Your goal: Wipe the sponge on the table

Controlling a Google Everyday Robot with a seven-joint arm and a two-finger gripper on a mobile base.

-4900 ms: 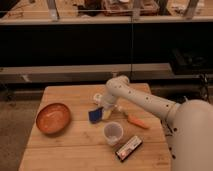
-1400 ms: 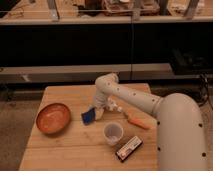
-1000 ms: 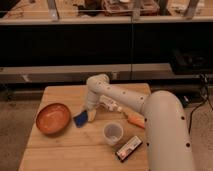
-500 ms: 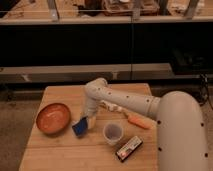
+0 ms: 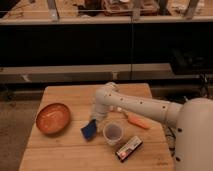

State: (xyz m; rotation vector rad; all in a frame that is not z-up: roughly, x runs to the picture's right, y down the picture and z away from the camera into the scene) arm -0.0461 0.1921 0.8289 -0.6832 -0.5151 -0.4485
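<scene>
The sponge [image 5: 89,129], a small dark-blue pad, rests on the light wooden table [image 5: 65,151] between the orange bowl and the clear cup. My gripper [image 5: 93,119] comes down from the white arm onto the sponge's upper right corner and touches it. The white arm stretches in from the right across the middle of the table.
An orange bowl [image 5: 53,118] sits at the left. A clear cup [image 5: 113,133] stands just right of the sponge. A black-and-white flat box [image 5: 129,148] lies near the front edge, an orange carrot-like item [image 5: 136,121] beside the arm. Dark shelving with metal rails [image 5: 100,20] stands behind.
The sponge and gripper have slid left from the table's middle toward the bowl, then forward, then right toward the cup.
</scene>
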